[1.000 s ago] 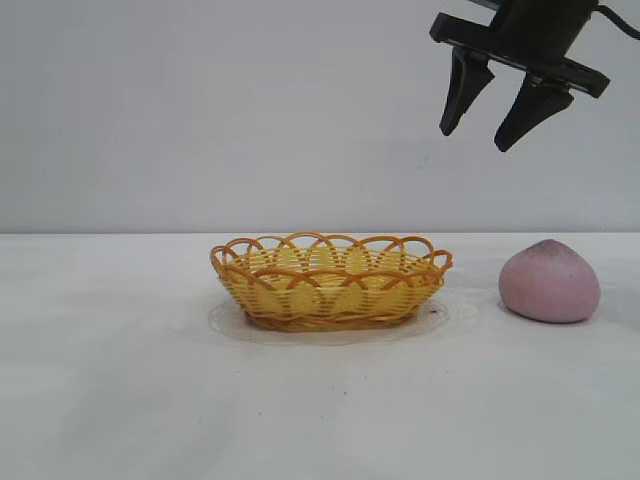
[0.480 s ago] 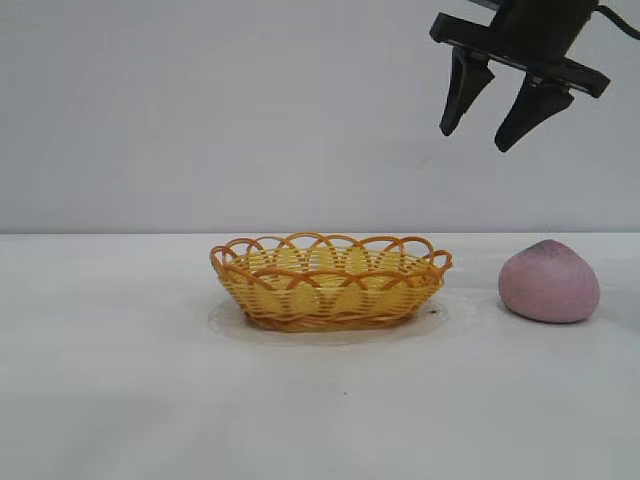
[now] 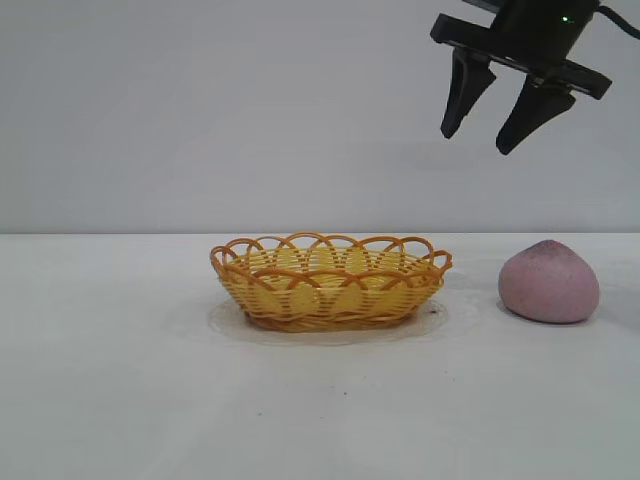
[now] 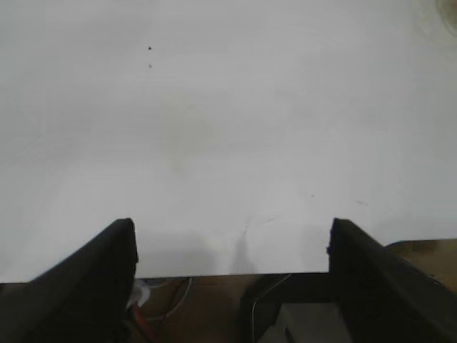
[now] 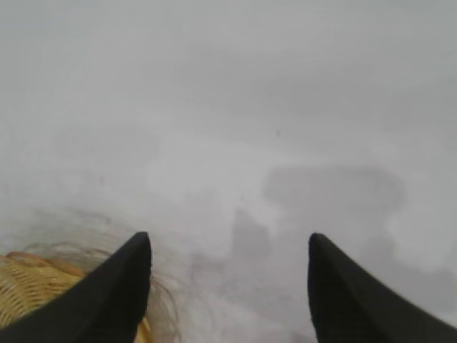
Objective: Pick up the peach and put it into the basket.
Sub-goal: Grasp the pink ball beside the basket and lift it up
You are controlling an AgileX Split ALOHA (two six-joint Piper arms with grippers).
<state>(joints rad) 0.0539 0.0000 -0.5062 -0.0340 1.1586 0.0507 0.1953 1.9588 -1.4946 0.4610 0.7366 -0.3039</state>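
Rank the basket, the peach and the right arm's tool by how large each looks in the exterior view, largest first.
1. The basket, clearly the widest.
2. The right tool, clearly larger than the peach; the tool hangs open, high above the table, cut off by the picture's edge and at an unknown depth.
3. The peach.

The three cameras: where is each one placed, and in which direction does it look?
Exterior view: level with the table, facing the basket and peach; the right gripper hangs open above.
Left wrist view: on the left arm, looking down at bare table near its edge; the open left gripper shows.
Right wrist view: on the right arm, looking down at the table; its open fingers show.
Shared: the basket appears in the exterior and right wrist views.
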